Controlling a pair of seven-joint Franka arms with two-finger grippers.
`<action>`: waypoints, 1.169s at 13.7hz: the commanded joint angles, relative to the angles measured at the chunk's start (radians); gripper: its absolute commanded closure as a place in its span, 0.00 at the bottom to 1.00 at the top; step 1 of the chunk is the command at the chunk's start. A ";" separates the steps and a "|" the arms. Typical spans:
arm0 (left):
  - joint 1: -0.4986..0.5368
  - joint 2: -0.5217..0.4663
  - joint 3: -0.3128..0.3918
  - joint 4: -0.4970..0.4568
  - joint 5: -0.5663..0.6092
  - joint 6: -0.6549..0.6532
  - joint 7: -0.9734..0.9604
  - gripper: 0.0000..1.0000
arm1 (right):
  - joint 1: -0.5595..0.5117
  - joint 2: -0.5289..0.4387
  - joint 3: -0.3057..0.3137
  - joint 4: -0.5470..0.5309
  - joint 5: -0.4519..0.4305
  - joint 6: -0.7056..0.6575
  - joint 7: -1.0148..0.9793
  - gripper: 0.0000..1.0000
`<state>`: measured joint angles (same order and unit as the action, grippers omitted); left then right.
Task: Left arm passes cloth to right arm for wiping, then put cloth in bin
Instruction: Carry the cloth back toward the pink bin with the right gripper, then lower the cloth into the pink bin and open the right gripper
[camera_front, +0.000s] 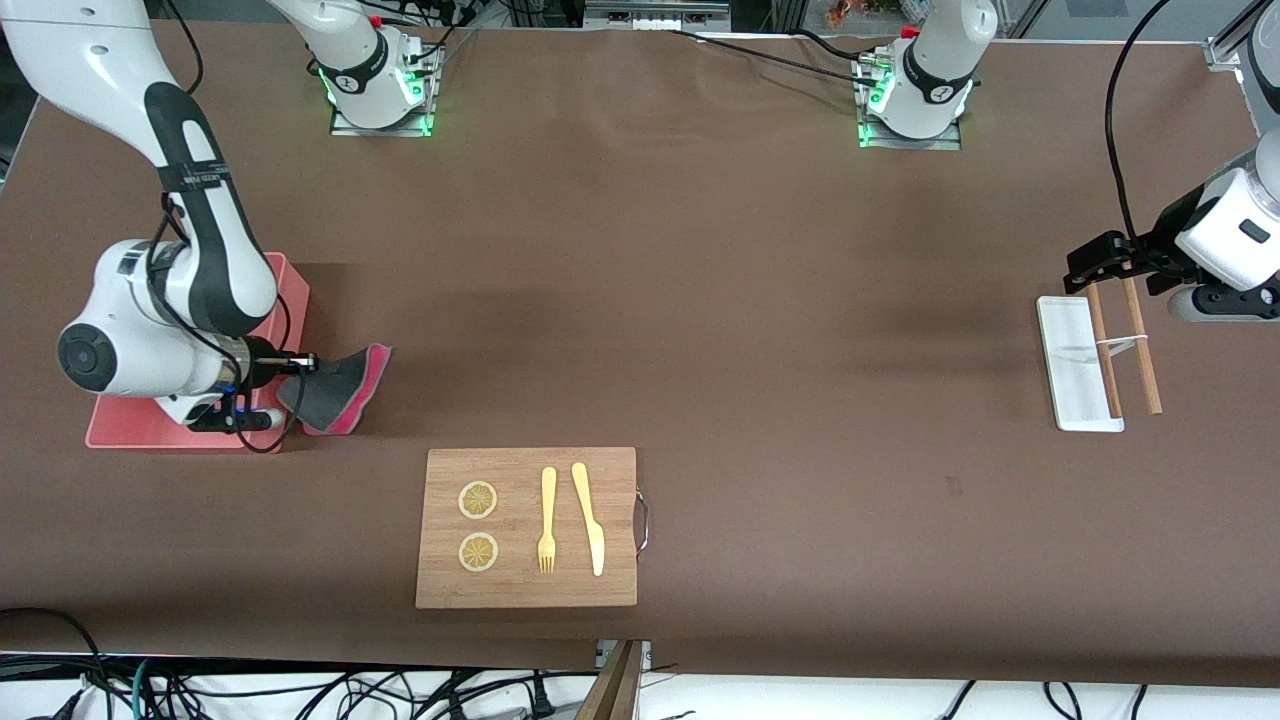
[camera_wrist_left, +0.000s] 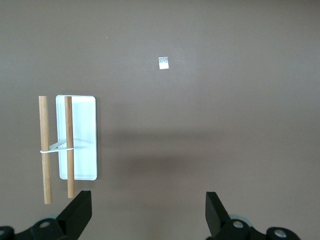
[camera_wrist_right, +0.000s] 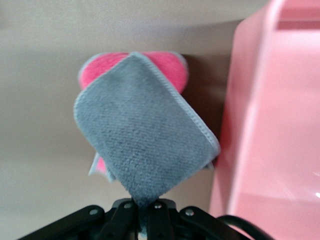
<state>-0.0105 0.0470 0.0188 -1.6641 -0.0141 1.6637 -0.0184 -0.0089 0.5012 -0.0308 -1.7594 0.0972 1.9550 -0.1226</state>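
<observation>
My right gripper (camera_front: 300, 362) is shut on a corner of the cloth (camera_front: 338, 388), dark grey on the upper face and pink-red beneath. The cloth hangs just beside the pink bin (camera_front: 270, 330), over the table toward the right arm's end. In the right wrist view the cloth (camera_wrist_right: 145, 145) fans out from my gripper (camera_wrist_right: 147, 212) with the bin's wall (camera_wrist_right: 265, 125) beside it. My left gripper (camera_front: 1092, 262) is open and empty, up over the white tray at the left arm's end; its fingertips (camera_wrist_left: 77, 212) show wide apart in the left wrist view.
A wooden board (camera_front: 527, 527) with two lemon slices, a fork and a knife lies near the front edge. A small flat white tray (camera_front: 1078, 364) with two banded wooden sticks (camera_front: 1125, 345) lies at the left arm's end; they also show in the left wrist view (camera_wrist_left: 77, 137).
</observation>
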 joint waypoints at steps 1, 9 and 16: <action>-0.003 0.013 0.000 0.032 0.023 -0.025 0.015 0.00 | 0.001 -0.042 -0.018 0.118 -0.051 -0.186 -0.034 1.00; -0.003 0.014 0.000 0.032 0.023 -0.025 0.015 0.00 | 0.000 -0.272 -0.202 0.089 -0.060 -0.273 -0.348 1.00; -0.005 0.014 0.000 0.032 0.023 -0.025 0.015 0.00 | 0.001 -0.376 -0.235 -0.262 -0.073 0.112 -0.361 1.00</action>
<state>-0.0109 0.0483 0.0187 -1.6630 -0.0141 1.6636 -0.0183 -0.0108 0.1420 -0.2660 -1.9314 0.0394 1.9627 -0.4735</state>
